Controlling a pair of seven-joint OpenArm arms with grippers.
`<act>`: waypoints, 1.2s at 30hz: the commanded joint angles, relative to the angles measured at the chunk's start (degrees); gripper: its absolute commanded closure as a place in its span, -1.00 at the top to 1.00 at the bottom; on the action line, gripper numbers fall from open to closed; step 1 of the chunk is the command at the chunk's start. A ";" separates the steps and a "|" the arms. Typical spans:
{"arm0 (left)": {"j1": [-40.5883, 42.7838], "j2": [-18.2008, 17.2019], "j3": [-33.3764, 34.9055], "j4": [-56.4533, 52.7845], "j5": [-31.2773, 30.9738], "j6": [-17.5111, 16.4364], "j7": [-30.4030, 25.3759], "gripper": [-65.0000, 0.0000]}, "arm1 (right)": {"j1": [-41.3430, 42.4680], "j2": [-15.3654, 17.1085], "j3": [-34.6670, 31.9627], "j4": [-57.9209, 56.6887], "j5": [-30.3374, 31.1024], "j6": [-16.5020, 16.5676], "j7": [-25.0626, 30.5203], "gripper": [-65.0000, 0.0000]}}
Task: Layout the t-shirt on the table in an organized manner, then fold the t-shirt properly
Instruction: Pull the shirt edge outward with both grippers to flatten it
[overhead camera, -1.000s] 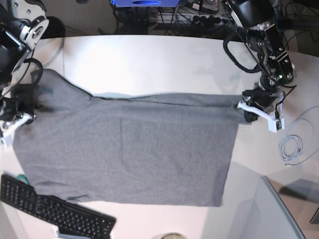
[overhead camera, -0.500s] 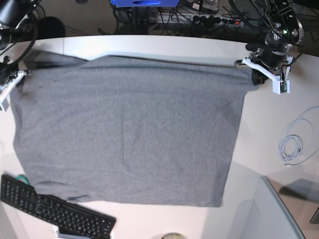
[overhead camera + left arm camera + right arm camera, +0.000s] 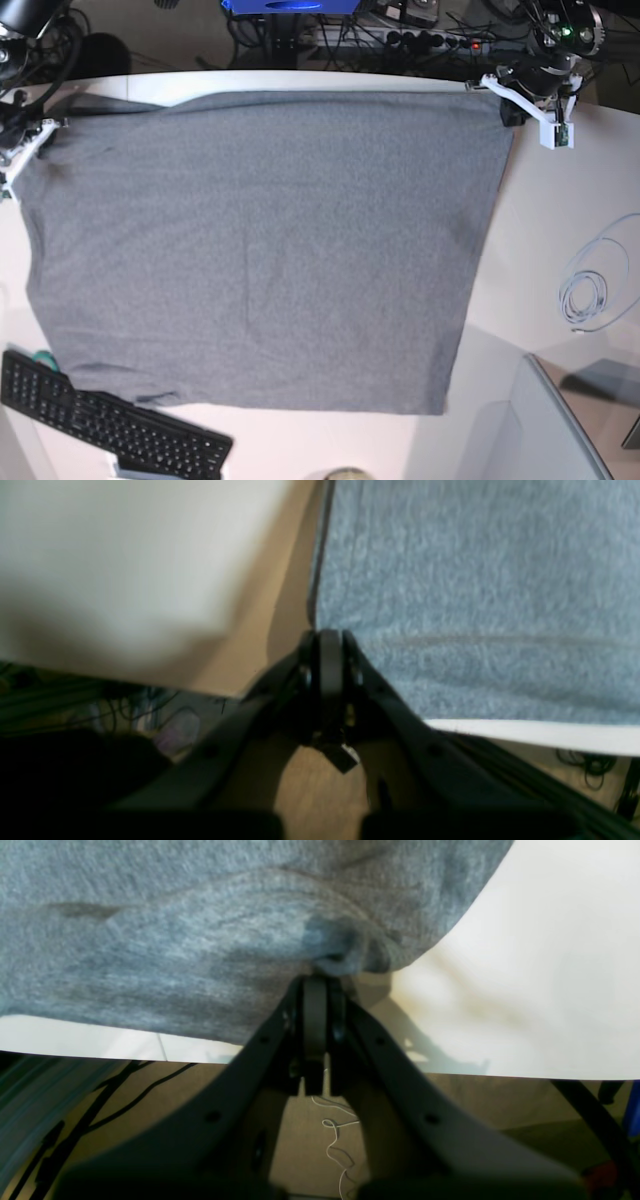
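The heather-grey t-shirt is stretched over most of the white table, its far hem held up near the table's back edge. My left gripper is at the far right corner of the cloth. In the left wrist view this gripper is shut on the t-shirt at its edge. My right gripper is at the far left corner. In the right wrist view it is shut on a bunched fold of the t-shirt, by the table edge.
A black keyboard lies at the front left, touching the shirt's near corner. A coiled white cable rests on the table's right side. A grey panel stands at the front right. Wires and equipment sit behind the back edge.
Both grippers have pulled the shirt's far end further toward the table's back edge. The shirt was already spread out and now reaches further back.
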 commanded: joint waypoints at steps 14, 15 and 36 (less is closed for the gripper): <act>-1.31 -0.49 -0.44 2.72 -0.21 0.51 -0.89 -1.00 | -0.65 -1.44 0.13 9.26 0.33 0.08 -3.42 -1.00; -1.40 -0.49 -0.26 3.25 -0.21 0.51 -0.89 -1.00 | -0.57 -1.44 -0.04 10.31 0.33 0.08 -4.22 -1.00; -21.88 -0.75 -0.09 -6.43 0.49 0.77 7.55 -1.00 | 17.98 0.94 -0.48 -9.82 -0.20 -2.78 -2.37 -0.99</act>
